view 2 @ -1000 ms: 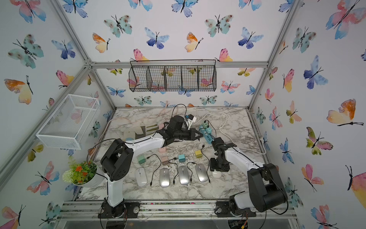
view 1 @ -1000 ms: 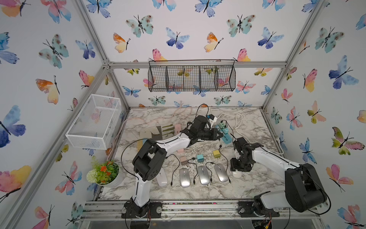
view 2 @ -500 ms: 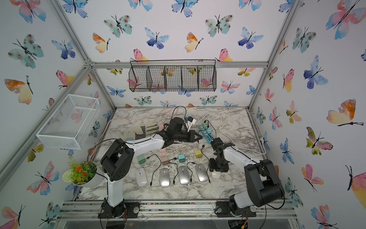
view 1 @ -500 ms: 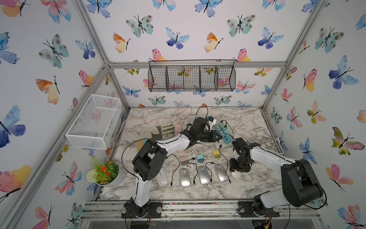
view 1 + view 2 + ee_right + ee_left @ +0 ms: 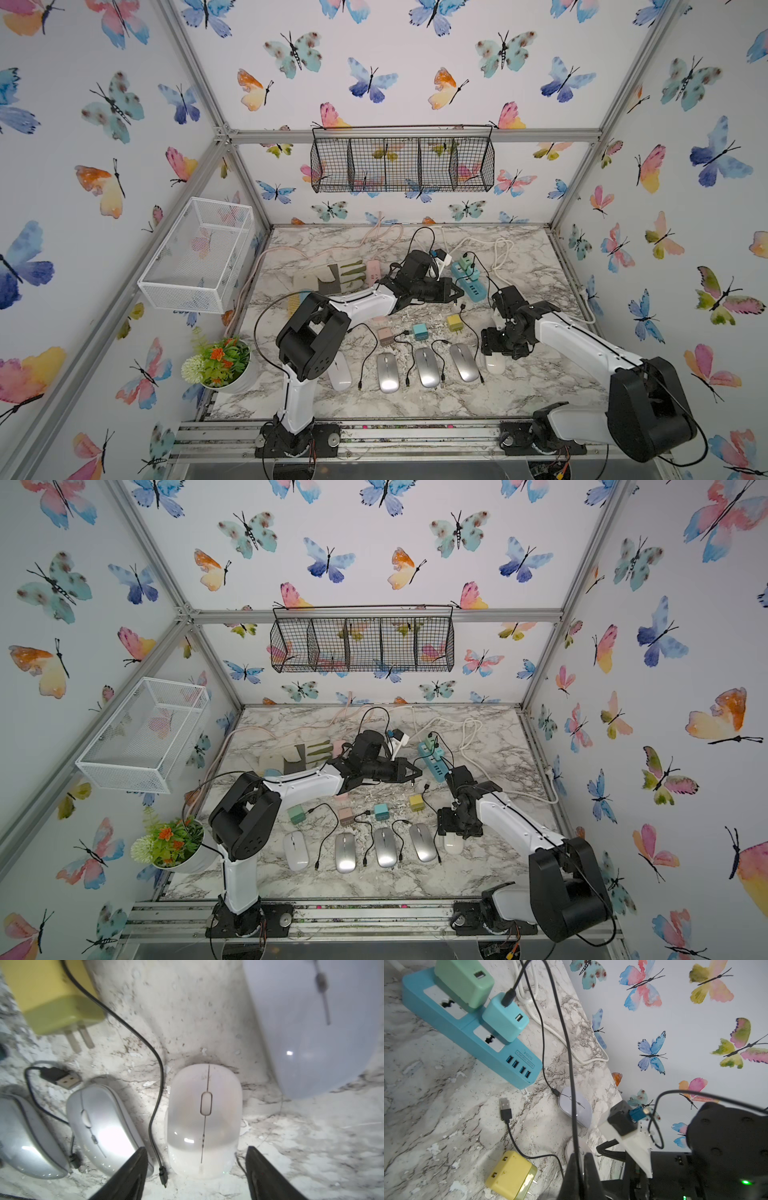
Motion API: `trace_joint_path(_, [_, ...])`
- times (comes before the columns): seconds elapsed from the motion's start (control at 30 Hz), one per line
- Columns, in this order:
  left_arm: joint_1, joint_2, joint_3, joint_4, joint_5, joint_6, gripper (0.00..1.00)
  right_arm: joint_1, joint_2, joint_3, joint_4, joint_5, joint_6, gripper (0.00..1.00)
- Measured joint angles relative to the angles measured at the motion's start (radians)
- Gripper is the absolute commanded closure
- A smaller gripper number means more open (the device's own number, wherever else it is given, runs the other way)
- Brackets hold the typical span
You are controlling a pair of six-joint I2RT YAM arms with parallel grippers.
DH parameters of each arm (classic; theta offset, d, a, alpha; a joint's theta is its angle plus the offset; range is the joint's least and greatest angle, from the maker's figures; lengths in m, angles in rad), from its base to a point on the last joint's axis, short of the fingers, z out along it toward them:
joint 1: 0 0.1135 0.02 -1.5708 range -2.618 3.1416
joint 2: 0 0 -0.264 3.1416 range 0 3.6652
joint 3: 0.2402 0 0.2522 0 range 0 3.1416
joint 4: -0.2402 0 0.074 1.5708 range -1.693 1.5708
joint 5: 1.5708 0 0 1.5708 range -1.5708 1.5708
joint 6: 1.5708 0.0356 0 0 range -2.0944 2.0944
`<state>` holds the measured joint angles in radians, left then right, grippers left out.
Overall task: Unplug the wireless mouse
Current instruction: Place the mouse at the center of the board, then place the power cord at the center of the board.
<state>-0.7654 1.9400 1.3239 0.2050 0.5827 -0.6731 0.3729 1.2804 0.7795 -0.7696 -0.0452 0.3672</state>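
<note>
A lavender wireless mouse (image 5: 575, 1105) lies on the marble with a thin black cable (image 5: 543, 1051) plugged into its nose. My left gripper (image 5: 580, 1157) is shut on a black cable (image 5: 570, 1059) that runs up toward the teal charger (image 5: 505, 1020); in both top views it (image 5: 460, 294) hovers beside the blue power strip (image 5: 469, 282). A white mouse (image 5: 204, 1120) sits between the spread fingers of my right gripper (image 5: 196, 1167), which is open and touches nothing. A loose cable end (image 5: 163, 1176) lies beside that mouse. The lavender mouse (image 5: 311, 1032) looms close behind.
On the power strip (image 5: 467, 1028) stand a green charger (image 5: 465, 980) and the teal one. A yellow charger (image 5: 510, 1174) and a free USB plug (image 5: 505, 1109) lie nearby. Silver mice (image 5: 428, 368) and cables line the front; a potted plant (image 5: 220, 365) stands front left.
My right gripper's jaws have spread wider around the white mouse. The left gripper stays shut on the cable and has drifted slightly toward the front.
</note>
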Motion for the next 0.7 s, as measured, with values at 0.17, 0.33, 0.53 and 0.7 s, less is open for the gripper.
trace_joint_path(0.17, [0.006, -0.039, -0.032, 0.003, 0.000, 0.000, 1.00, -0.011, -0.054, 0.021, 0.109, 0.023, -0.022, 0.38])
trace_joint_path(0.33, [0.019, -0.062, -0.057, 0.023, 0.007, -0.006, 1.00, -0.052, 0.070, 0.125, 0.236, 0.011, -0.100, 0.39])
trace_joint_path(0.53, [0.040, -0.064, -0.058, 0.021, 0.008, -0.008, 1.00, -0.146, 0.272, 0.247, 0.388, -0.091, -0.171, 0.40])
trace_joint_path(0.7, [0.053, -0.064, -0.037, 0.005, 0.011, -0.009, 1.00, -0.180, 0.400, 0.322, 0.478, -0.166, -0.223, 0.39])
